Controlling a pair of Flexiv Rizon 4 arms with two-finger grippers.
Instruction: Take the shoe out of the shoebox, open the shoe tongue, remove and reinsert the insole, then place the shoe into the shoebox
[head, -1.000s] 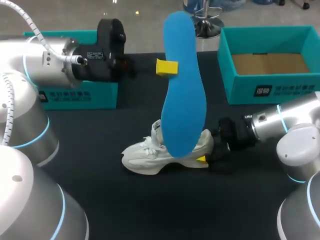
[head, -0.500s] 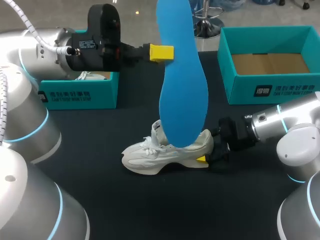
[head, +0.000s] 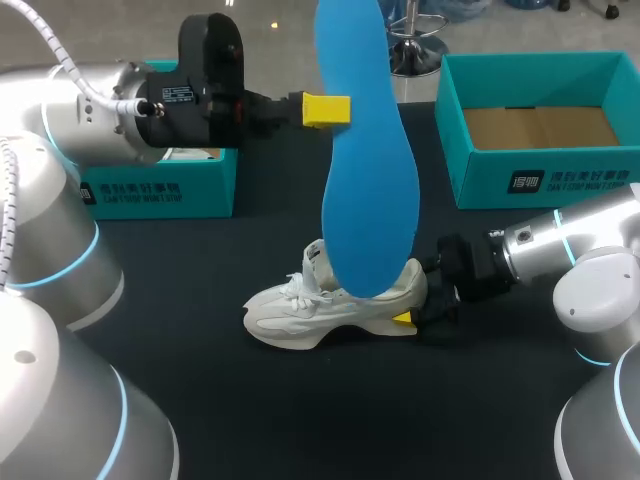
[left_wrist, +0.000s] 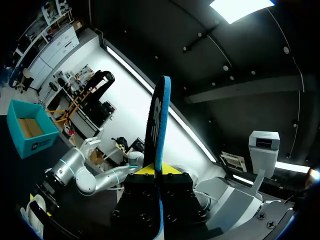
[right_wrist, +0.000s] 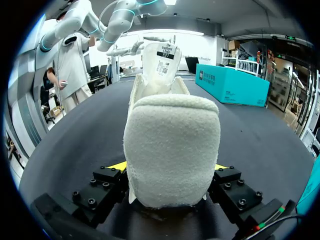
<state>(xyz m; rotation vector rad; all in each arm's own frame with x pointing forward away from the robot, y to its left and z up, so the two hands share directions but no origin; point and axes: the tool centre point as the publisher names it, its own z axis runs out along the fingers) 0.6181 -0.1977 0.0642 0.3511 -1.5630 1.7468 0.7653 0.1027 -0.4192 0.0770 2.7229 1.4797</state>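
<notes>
A black table (head: 200, 400) is lying under the right jaws and stretching out ahead of them; its matte top is also sitting below the left jaws.

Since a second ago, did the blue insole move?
Yes. The blue insole rose a little, its lower end now covering less of the white shoe.

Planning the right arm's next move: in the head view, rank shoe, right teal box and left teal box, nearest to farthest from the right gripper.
1. shoe: heel held in the right gripper.
2. right teal box: behind the gripper, on the table's right side.
3. left teal box: across the table, at far left.
</notes>
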